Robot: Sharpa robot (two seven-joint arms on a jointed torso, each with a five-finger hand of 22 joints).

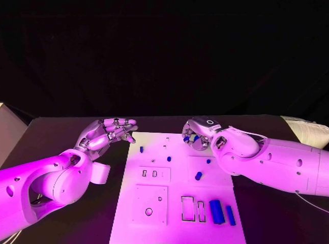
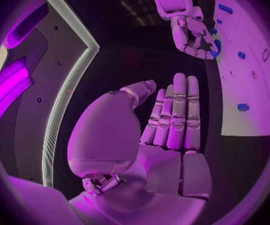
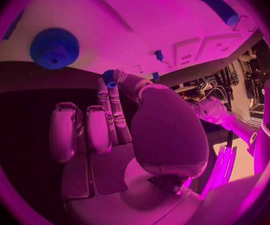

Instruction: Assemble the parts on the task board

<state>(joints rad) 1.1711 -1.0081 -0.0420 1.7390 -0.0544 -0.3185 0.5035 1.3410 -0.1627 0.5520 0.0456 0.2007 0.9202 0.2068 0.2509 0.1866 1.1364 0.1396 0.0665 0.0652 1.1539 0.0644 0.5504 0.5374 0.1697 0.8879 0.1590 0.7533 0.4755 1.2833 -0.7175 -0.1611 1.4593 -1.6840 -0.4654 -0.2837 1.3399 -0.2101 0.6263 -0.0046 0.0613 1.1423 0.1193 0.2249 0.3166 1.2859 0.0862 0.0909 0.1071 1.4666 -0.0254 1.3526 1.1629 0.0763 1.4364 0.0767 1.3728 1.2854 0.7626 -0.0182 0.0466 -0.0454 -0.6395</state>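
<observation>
The white task board (image 1: 157,226) lies in the middle of the table. On it are small blue pegs (image 1: 142,149) (image 1: 199,175) and two long blue bars (image 1: 216,211) near its right front. My right hand (image 1: 199,135) hovers over the board's far part and pinches a small blue toothed part (image 3: 109,78) between thumb and fingertips. A larger blue gear (image 3: 54,47) sits on the board below it. My left hand (image 1: 109,131) is beside the board's far left corner, fingers straight (image 2: 175,115), holding nothing.
The board has rectangular recesses (image 1: 154,173) and two slot frames (image 1: 187,208) near its middle. A pale rounded object (image 1: 308,130) lies at the table's far right. A grey box (image 1: 1,133) stands off the table's left edge.
</observation>
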